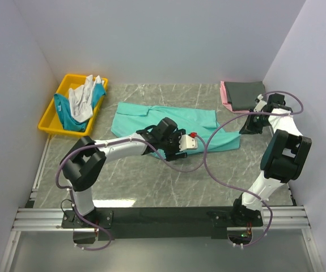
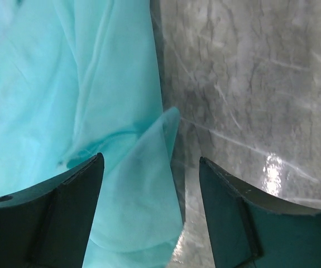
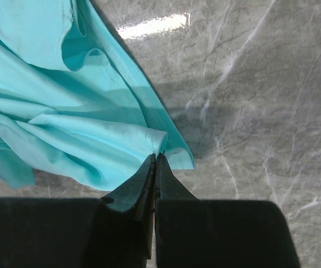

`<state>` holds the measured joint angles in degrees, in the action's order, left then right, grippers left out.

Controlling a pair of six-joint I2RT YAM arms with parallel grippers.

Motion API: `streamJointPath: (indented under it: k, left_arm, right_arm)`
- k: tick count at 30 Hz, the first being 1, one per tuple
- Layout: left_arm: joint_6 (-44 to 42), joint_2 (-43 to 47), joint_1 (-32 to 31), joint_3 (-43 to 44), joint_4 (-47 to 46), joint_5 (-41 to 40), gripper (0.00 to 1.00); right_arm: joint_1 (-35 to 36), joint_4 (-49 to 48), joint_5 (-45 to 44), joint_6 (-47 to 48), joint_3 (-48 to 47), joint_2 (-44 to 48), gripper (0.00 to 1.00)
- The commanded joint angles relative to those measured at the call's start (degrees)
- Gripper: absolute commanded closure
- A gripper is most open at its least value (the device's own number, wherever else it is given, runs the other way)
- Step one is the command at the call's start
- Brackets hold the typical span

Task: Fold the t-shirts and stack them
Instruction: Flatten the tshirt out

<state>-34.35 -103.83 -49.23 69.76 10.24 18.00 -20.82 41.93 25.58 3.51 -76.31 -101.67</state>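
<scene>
A sea-green t-shirt [image 1: 168, 120] lies spread across the middle of the table. My left gripper [image 1: 172, 147] is open, low over the shirt's near edge. In the left wrist view [image 2: 152, 184] a fold of the shirt [image 2: 82, 95] lies between the fingers, towards the left one. My right gripper [image 1: 248, 127] is at the shirt's right end. In the right wrist view [image 3: 156, 157] it is shut on the hem of the shirt [image 3: 76, 123]. A dark grey shirt [image 1: 245, 90] lies folded on a pink one [image 1: 225, 93] at the back right.
A yellow bin [image 1: 51, 120] at the back left holds a white shirt [image 1: 83, 97] and a teal shirt [image 1: 66, 113]. Walls enclose the table on three sides. The arms' cables [image 1: 208, 153] loop over the grey marbled table [image 1: 140, 175] near the front.
</scene>
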Motion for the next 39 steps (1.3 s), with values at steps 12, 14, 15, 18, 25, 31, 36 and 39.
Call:
streamJointPath:
  k: [12,14,15,18,25,31,36,39]
  left_arm:
    - [-6.3,-4.0,-3.3,0.7,-7.0,-0.9,0.38]
    - [-7.0,-5.0,-3.4,0.9,-6.5,-1.4,0.46]
    - [-7.0,-5.2,-3.3,1.3,-6.2,-2.2,0.5]
    - [-6.9,-2.6,-3.2,0.7,-5.1,-2.7,0.75]
    - [-8.0,14.2,-1.3,-0.2,15.2,8.5,0.99]
    - [-15.7,24.1,4.7,1.2,45.7,16.0,0.99]
    - [-21.8,30.3,9.5,-4.9,56.8,16.0,0.99]
    - [-24.3,31.7,10.8,-7.0,60.3,16.5,0.99]
  right_arm:
    - [0.3,0.7,-0.2,0.8,-2.7,-0.9,1.0]
    - [0.2,0.7,-0.2,0.9,-2.6,-1.0,1.0]
    - [0.2,0.7,-0.2,1.0,-2.7,-1.0,1.0]
    - [0.3,1.2,-0.3,1.3,-2.6,-0.7,1.0]
    - [0.2,4.8,-0.3,4.2,-4.4,1.5,1.0]
    - [0.3,10.1,-4.0,12.7,-2.9,6.9,1.0]
    - [0.2,14.9,-6.9,20.2,-1.6,10.9,1.0]
    - [0.2,15.7,-8.6,24.5,0.5,12.6,1.0]
